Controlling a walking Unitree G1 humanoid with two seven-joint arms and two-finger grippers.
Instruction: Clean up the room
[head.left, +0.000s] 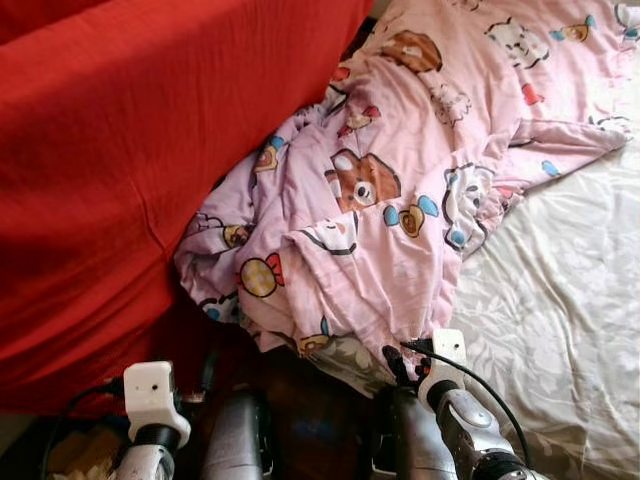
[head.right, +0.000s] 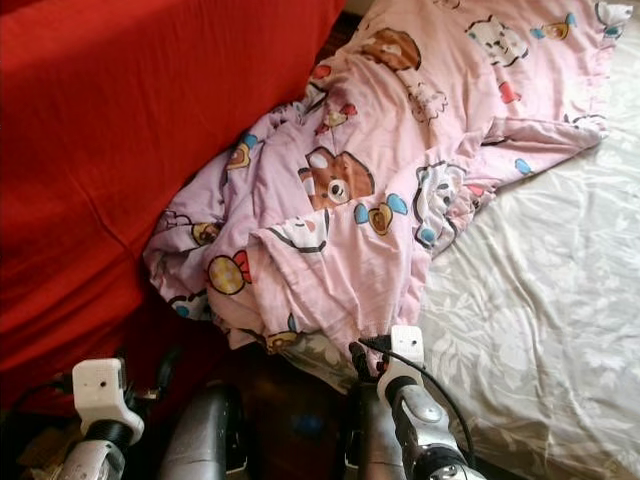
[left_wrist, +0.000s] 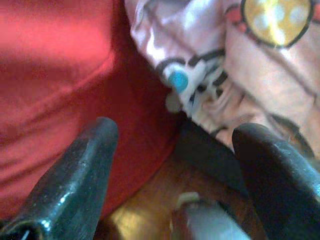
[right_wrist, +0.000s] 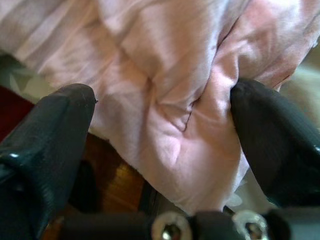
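One pink quilt (head.left: 400, 190) with cartoon bears and candies lies crumpled before me, heaped across the near corner of the bed and spilling off its edge toward the floor. Its upper part spreads flat toward the far side of the bed; its lower part bunches in thick folds just beside one red cover (head.left: 110, 150) that fills my left side. The two touch along the quilt's left edge.

To my right, one pale leaf-patterned sheet (head.left: 560, 330) lies bare on the bed, and the quilt overlaps it along a ragged line.

I have two arms in view. My right gripper (right_wrist: 165, 130) is up at the quilt's lowest hanging fold, at the bed's edge, with its jaws spread wide and a bulge of pink cloth sitting between them; one fingertip (right_wrist: 270, 140) presses into the cloth, the other stands just clear of it, so the jaws are released and not clenched on anything. My left gripper (left_wrist: 172, 150) is low on my left, near the foot of the red cover, its jaws also spread wide and holding nothing, pointing at the gap where quilt, red cover and dark wood floor (left_wrist: 145, 210) meet.
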